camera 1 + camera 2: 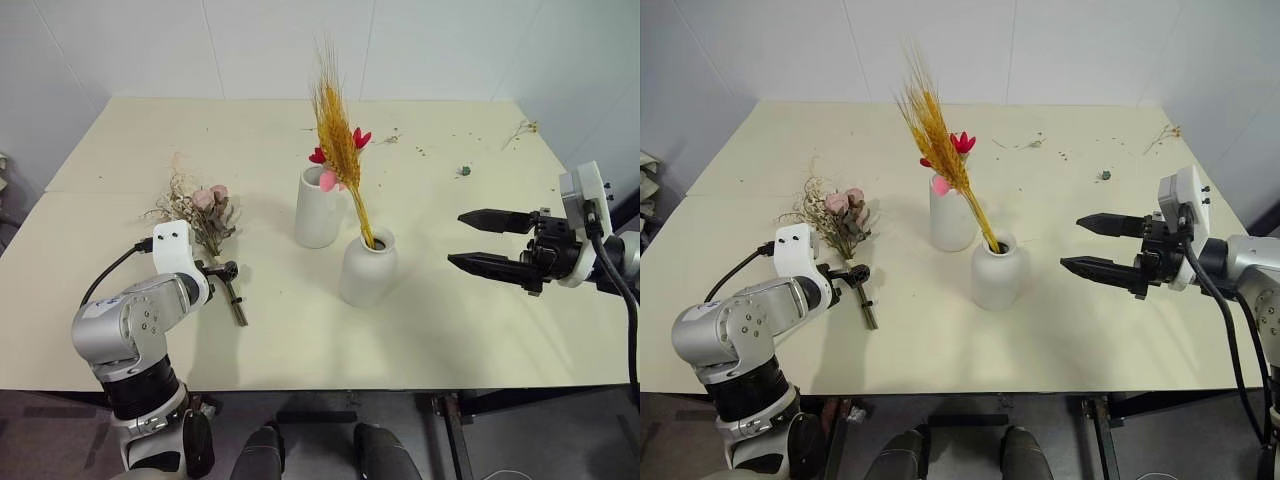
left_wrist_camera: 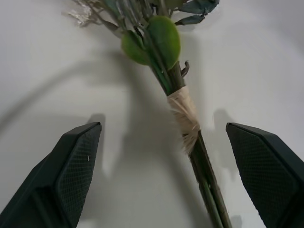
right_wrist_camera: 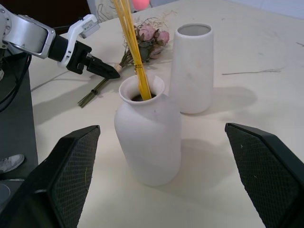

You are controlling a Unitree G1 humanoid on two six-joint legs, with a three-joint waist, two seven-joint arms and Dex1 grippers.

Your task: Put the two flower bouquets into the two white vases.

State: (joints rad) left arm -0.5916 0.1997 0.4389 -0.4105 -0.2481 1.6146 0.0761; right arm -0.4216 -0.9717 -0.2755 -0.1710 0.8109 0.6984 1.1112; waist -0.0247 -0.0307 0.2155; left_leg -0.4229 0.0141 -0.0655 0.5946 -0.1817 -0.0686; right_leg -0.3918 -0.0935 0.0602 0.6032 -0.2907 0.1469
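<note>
One bouquet, the wheat bunch (image 1: 335, 140), is already stood in the squat vase (image 1: 367, 268) near the table's (image 1: 480, 330) middle. The rose bunch (image 1: 845, 225) is left lying toward the left edge, its tied stems straddled by the wide-open left gripper (image 2: 164, 175). The right gripper (image 1: 478, 241), also spread, is held off beside the vases. The tall vase (image 1: 319, 208) stands empty; scattered crumbs are seen toward the far right corner.

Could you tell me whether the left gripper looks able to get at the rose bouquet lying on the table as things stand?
Probably yes: the left gripper is open, with the rose bouquet stems between its fingers and nothing in the way.
</note>
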